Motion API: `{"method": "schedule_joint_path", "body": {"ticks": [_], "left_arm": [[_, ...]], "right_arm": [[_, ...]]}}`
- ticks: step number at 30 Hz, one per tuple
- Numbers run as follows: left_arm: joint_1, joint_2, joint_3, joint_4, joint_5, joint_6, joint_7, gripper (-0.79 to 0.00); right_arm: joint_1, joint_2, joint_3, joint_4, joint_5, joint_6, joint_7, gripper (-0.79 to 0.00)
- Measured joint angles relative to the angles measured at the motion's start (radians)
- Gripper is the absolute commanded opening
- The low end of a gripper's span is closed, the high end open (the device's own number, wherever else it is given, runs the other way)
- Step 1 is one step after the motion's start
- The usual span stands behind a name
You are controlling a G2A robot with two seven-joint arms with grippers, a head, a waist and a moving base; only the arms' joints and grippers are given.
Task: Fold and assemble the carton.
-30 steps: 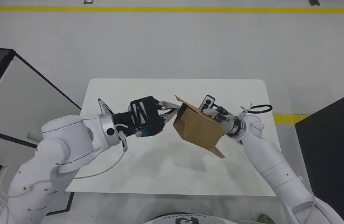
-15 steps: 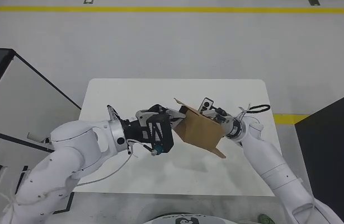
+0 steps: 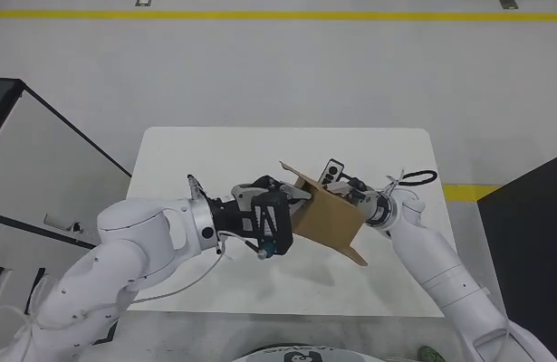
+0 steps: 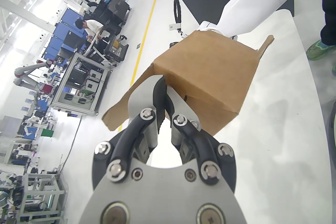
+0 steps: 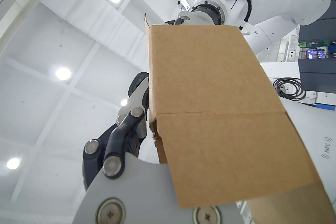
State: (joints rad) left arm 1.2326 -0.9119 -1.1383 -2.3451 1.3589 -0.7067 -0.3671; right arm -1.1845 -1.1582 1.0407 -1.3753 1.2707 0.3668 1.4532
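The left arm was bent at the elbow near the front edge of the surface [image 3: 215, 154]. Its forearm ran across toward the right, so the left gripper [image 4: 164, 86] met the carton [image 3: 328, 219] from the side. Its fingers were clenched almost together on the carton's near corner, just where a loose flap [image 4: 118, 112] hinged off the body.

The right arm came in from the opposite side, with its upper arm low by the surface's right edge and its forearm angled inward to the carton's far end. The right gripper [image 3: 350, 193] was grasping the carton there. One finger [image 5: 137, 96] lay flat against the outside of a side panel, and the other was hidden behind the cardboard.

The brown carton hung tilted between the two grippers over the right-middle of the surface. As far as I could tell it was lifted clear of the surface, with open flaps sticking out at both ends.
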Motion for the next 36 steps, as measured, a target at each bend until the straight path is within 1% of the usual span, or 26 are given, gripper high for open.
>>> {"method": "schedule_joint_path", "body": {"ticks": [7, 16, 19, 25, 31, 36], "left_arm": [[-0.002, -0.003, -0.017, 0.007, -0.036, 0.006, 0.022, -0.785], [0.005, -0.003, -0.043, 0.021, -0.078, -0.033, 0.075, -0.785], [0.008, -0.003, -0.05, 0.024, -0.078, -0.031, 0.078, -0.785], [0.025, -0.001, -0.093, 0.031, -0.08, -0.014, 0.087, -0.785], [0.05, 0.002, -0.137, 0.032, -0.079, -0.019, 0.11, -0.785], [0.063, 0.004, -0.142, 0.029, -0.071, -0.032, 0.101, -0.785]], "right_arm": [[0.003, 0.005, 0.016, 0.009, -0.024, -0.029, 0.028, -0.785], [0.012, 0.006, 0.038, 0.008, -0.062, -0.104, 0.083, -0.785], [0.015, 0.006, 0.038, 0.001, -0.066, -0.119, 0.083, -0.785], [0.016, 0.007, 0.035, -0.012, -0.066, -0.125, 0.083, -0.785], [0.015, 0.01, 0.035, -0.016, -0.056, -0.127, 0.083, -0.785], [0.014, 0.012, 0.035, -0.023, -0.044, -0.123, 0.083, -0.785]]}}
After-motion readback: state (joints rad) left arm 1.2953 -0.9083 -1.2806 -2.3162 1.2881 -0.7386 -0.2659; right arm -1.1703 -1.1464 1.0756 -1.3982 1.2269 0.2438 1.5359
